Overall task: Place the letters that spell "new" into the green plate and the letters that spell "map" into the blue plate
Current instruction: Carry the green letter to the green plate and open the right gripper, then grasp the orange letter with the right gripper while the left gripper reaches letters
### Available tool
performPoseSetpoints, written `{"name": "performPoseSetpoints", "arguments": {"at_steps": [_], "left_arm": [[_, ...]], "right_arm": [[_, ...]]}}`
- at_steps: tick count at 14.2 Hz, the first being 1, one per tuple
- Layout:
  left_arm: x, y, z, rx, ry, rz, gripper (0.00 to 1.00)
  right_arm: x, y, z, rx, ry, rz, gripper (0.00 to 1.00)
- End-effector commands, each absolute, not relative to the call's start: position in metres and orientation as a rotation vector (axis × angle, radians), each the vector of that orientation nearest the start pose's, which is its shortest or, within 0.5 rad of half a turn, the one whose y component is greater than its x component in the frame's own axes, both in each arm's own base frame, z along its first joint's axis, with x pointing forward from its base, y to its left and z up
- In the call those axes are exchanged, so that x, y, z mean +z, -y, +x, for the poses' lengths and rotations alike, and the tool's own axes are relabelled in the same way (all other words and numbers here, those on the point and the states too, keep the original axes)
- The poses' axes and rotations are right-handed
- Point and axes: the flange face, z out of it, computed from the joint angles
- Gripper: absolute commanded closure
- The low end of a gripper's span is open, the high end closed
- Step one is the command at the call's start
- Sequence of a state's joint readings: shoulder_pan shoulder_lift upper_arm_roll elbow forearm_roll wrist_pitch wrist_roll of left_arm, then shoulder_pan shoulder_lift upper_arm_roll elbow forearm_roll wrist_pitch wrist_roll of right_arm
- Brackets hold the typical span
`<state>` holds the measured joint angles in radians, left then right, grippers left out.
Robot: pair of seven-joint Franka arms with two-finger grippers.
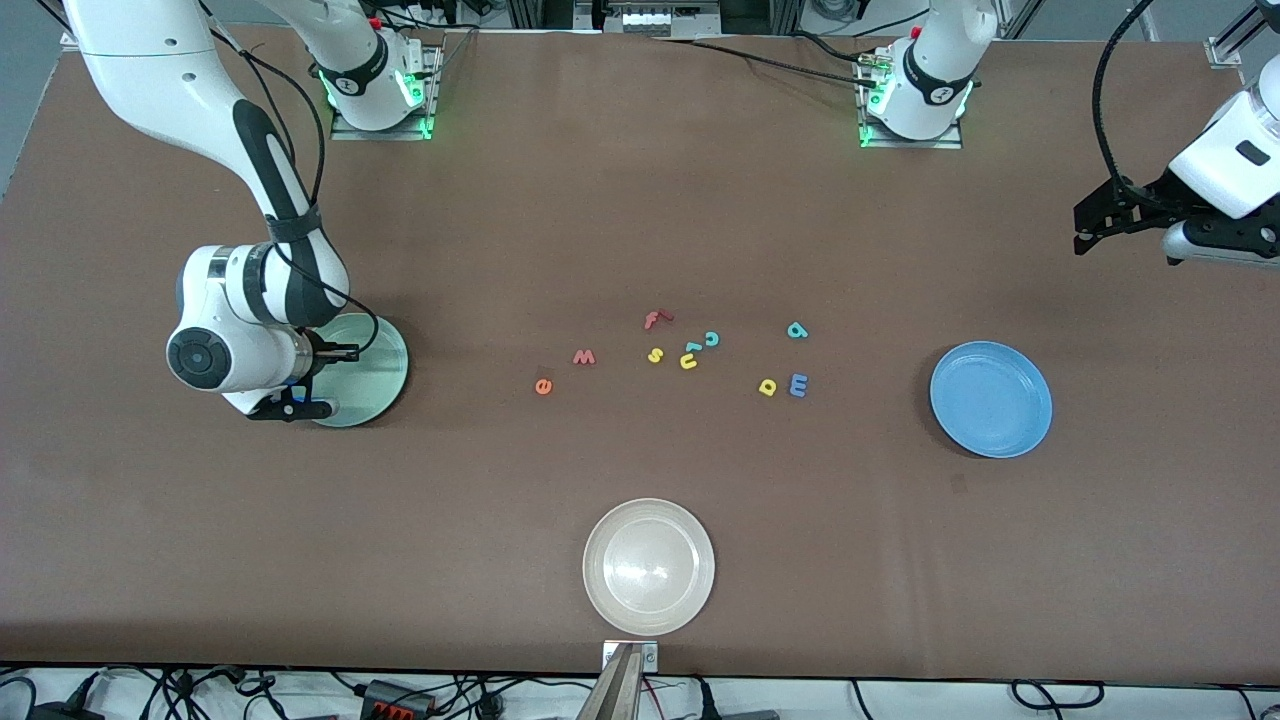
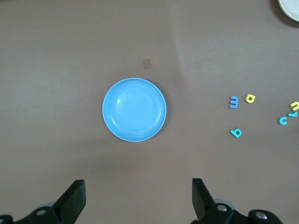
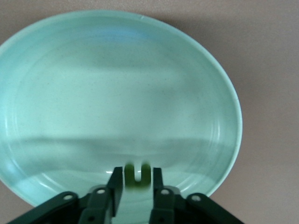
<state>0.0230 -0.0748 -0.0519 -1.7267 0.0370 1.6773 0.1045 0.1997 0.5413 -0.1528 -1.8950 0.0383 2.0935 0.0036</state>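
green n (image 3: 137, 173) | pinched in right gripper (image 3: 135, 186) low over green plate (image 3: 224, 107) | left gripper (image 2: 138, 198) spread, waiting above table

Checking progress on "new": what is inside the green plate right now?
In the green plate, only the dark green n shows, between the right tool's fingers. The arm covers part of the plate.

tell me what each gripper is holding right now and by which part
The right gripper, low over the pale mint-green plate, has the dark green foam letter n between its fingers by the letter's two legs. The left gripper holds nothing.
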Motion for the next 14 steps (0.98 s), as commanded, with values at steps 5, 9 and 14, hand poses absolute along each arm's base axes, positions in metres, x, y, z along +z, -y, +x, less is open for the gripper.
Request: {"name": "performPoseSetpoints", "arguments": {"at_steps": [5, 9, 14], "left_arm": [[0.605, 0.014, 0.539, -0.03, -0.228, -3.09, 0.0], [0.606, 0.014, 0.539, -0.033, -0.228, -3.09, 0.0], [0.585, 0.017, 0.542, 0.085, -0.246, -3.092, 0.0]], "right_arm": [[0.307, -0.028, 0.634, 0.353, -0.014, -3.154, 0.0], [0.327, -0.079, 0.644, 0.279, 0.085, -3.162, 0.0], [0.299, -0.177, 0.635, 0.233, 0.223, -3.102, 0.0]]}}
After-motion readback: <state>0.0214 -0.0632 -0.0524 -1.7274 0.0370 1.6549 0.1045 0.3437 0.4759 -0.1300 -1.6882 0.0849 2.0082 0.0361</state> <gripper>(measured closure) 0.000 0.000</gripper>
